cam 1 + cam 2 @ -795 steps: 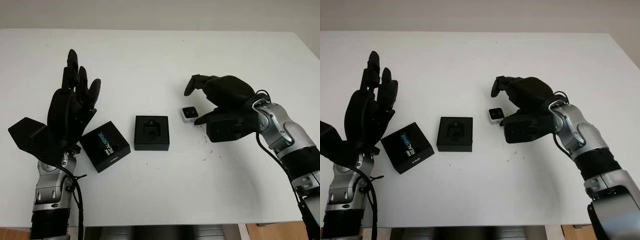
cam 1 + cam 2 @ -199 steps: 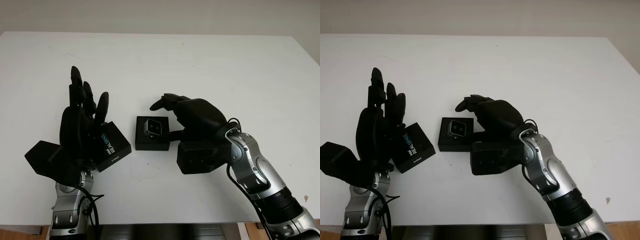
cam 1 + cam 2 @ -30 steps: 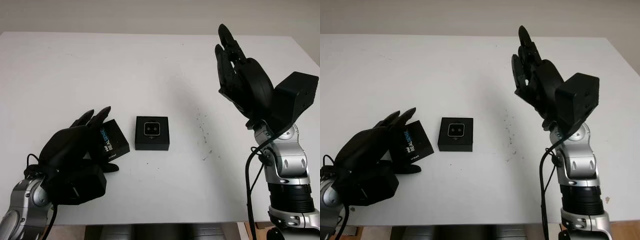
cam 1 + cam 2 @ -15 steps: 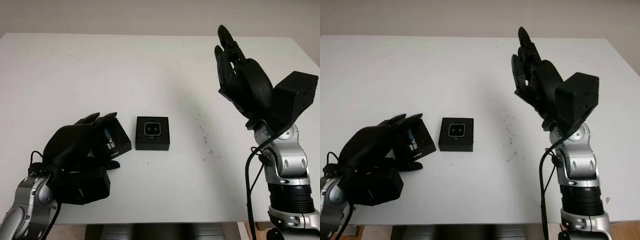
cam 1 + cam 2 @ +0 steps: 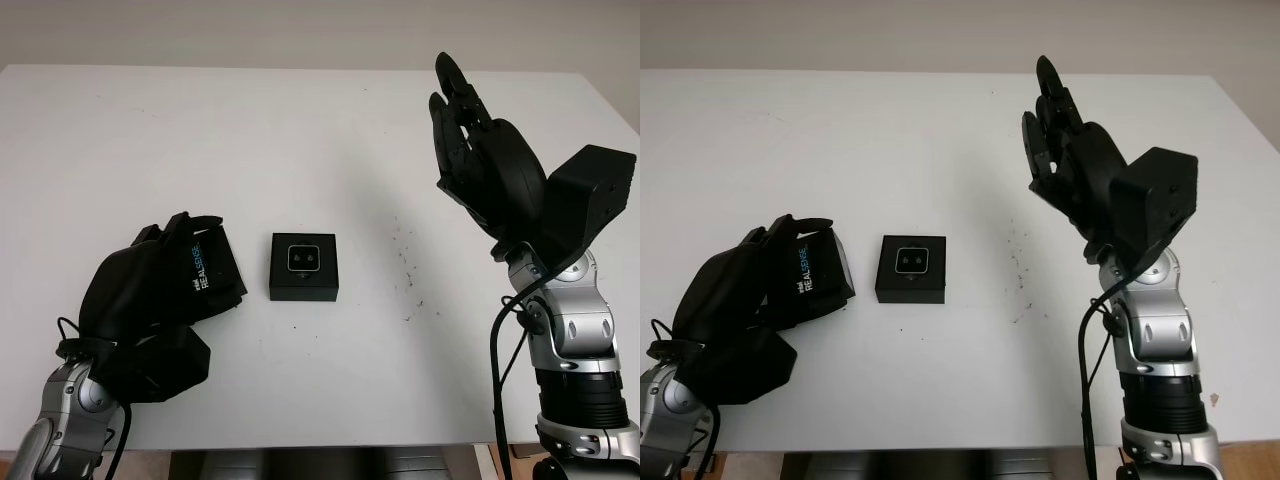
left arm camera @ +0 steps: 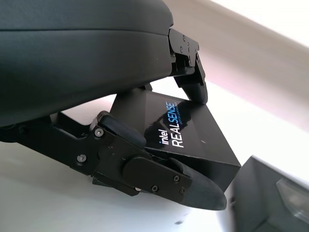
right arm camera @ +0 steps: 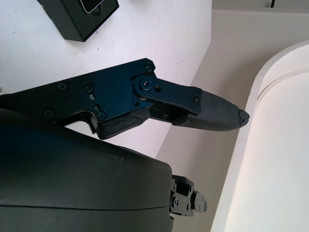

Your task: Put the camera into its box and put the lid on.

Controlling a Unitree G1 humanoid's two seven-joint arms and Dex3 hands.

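The small silver camera sits lens-up inside the black box at the middle of the white table. To its left, my left hand is shut on the black lid printed with "REALSENSE", tilted up off the table. In the left wrist view the fingers clamp the lid from both sides, with the box just beyond. My right hand is open, raised above the table's right side.
Small dark specks lie on the table right of the box. The table's front edge runs just past both forearms. The box corner with the camera appears at the top left in the right wrist view.
My left hand has closed around the lid and tipped it up off the table. The right hand stays raised and still.
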